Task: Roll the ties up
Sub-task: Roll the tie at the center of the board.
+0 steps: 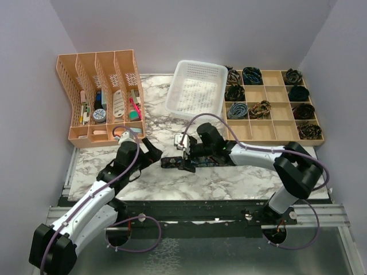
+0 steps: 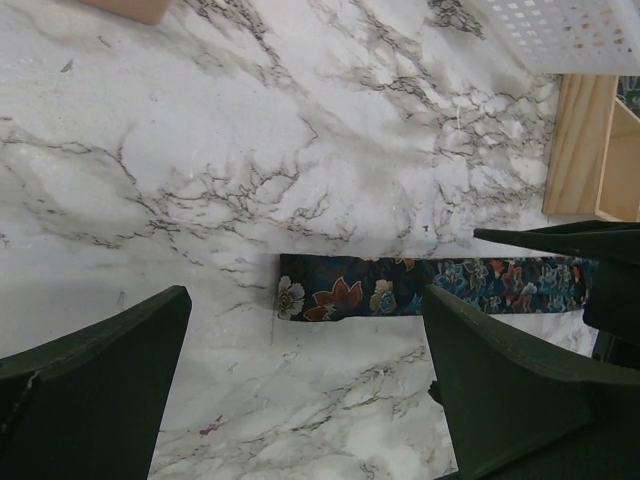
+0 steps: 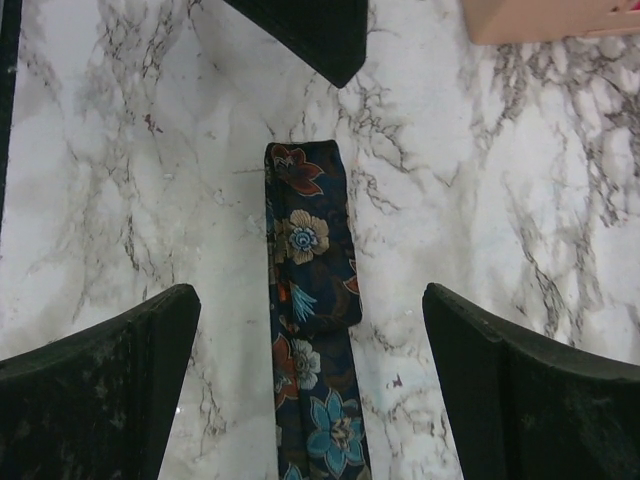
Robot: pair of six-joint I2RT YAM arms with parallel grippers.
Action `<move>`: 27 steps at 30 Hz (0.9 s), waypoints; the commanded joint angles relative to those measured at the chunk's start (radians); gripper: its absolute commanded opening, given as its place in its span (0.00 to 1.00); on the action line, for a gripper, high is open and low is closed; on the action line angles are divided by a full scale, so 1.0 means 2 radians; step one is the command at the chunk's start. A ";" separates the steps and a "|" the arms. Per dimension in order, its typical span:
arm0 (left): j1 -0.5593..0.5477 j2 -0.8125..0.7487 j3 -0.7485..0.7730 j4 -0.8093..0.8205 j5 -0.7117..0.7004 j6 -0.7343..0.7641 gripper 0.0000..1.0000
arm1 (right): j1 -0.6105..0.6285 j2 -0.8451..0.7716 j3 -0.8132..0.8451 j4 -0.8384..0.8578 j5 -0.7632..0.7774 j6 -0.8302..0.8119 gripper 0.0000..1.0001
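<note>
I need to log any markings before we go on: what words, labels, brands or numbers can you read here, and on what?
None: no text can be read in any view.
The tie: floral print only, no label showing.
Items in the orange organizer: too small and blurred to read.
The white basket and the wooden divider tray: no markings visible.
</note>
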 commanded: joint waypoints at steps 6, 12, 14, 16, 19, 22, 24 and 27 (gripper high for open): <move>0.010 0.026 -0.006 -0.015 -0.011 0.003 0.99 | 0.017 0.095 0.065 -0.024 -0.009 -0.057 1.00; 0.012 0.025 -0.017 0.000 -0.007 0.004 0.99 | 0.017 0.142 0.101 -0.061 -0.069 -0.081 1.00; 0.012 0.023 -0.013 -0.009 -0.017 0.004 0.99 | 0.018 0.156 0.109 -0.067 -0.089 -0.087 1.00; 0.012 0.013 -0.009 -0.021 -0.027 0.005 0.99 | 0.018 0.167 0.107 -0.041 -0.079 -0.068 1.00; 0.013 -0.013 -0.010 -0.031 -0.029 0.007 0.99 | 0.018 0.176 0.114 -0.054 -0.082 -0.076 0.99; 0.013 -0.037 -0.014 -0.039 -0.034 0.008 0.99 | 0.017 0.188 0.116 -0.069 -0.075 -0.083 0.92; 0.013 -0.046 -0.017 -0.042 -0.036 0.009 0.99 | 0.016 0.197 0.119 -0.080 -0.071 -0.081 0.88; 0.014 -0.050 -0.016 -0.045 -0.035 0.010 0.99 | 0.015 0.209 0.117 -0.088 -0.068 -0.080 0.81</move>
